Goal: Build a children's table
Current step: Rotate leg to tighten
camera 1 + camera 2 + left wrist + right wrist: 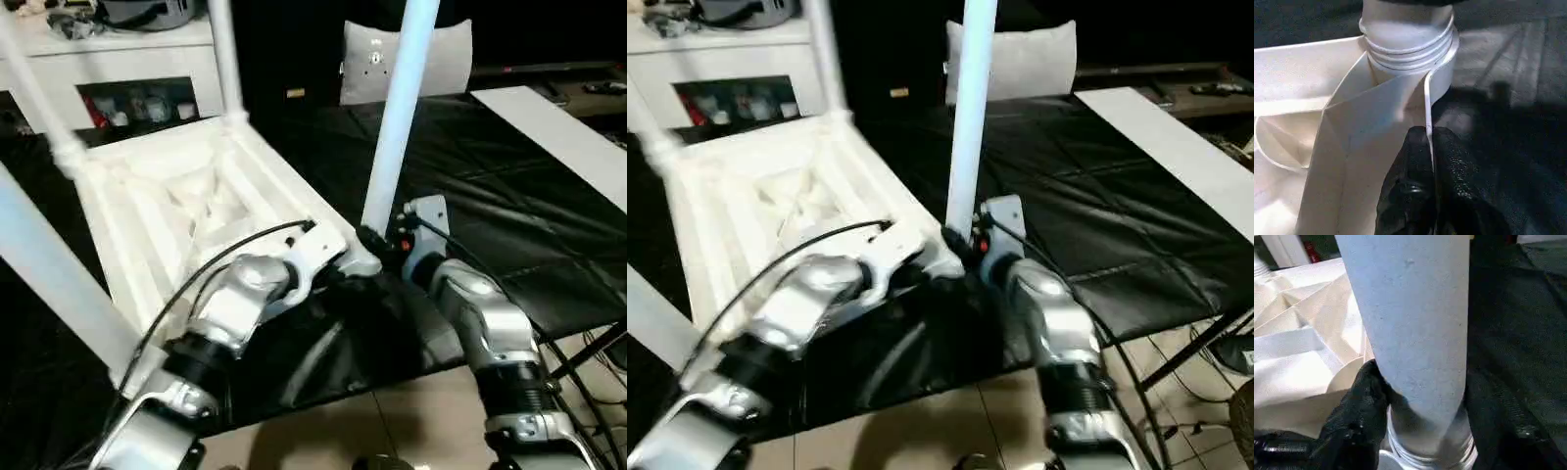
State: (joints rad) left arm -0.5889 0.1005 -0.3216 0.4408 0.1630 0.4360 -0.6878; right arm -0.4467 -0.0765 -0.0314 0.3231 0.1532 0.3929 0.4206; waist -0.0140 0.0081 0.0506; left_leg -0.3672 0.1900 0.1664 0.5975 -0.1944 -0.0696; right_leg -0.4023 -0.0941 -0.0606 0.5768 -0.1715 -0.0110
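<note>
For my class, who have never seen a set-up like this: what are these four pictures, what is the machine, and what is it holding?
This is a humanoid robot with two silver arms. Two pictures look down from cameras on its head; the other two come from cameras on its wrists, looking along black fingers. An upturned white table top lies on a black surface, with legs standing in its corners. The left gripper pinches the top's thin rim beside a corner socket. The right gripper clasps the base of the near leg, just above its threaded end, which sits in that socket.
</note>
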